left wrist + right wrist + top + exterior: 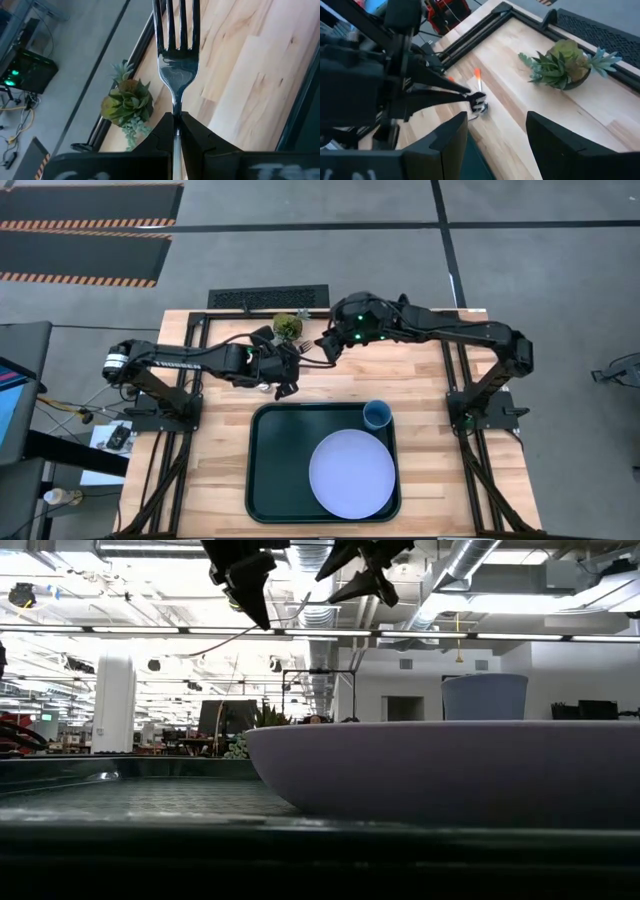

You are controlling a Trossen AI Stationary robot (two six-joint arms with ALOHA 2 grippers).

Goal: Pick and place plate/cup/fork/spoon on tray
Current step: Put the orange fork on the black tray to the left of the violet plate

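Left hand point(176, 131) pinches fork point(176, 60) at neck, tines forward (lifted clear of counter point(420, 380)), for tray point(268, 480) at 5 o'clock. Right hand point(495, 137) wide, empty.

Robotics lab on an open industrial office floor. Butcher-block table point(420, 390) on a black metal frame, standing on grey concrete. Beyond the table's far edge, hazard-striped floor mats point(85, 230) and dark lines marked on the floor. At table height, looking past the table: exposed silver ducting point(470, 565), long strip lights point(180, 630), white column point(113, 700), rows of desks with monitors point(215, 718). Small potted succulent point(287, 326) at the table's far edge. Cabled electronics point(25, 75) on the floor beside the table.
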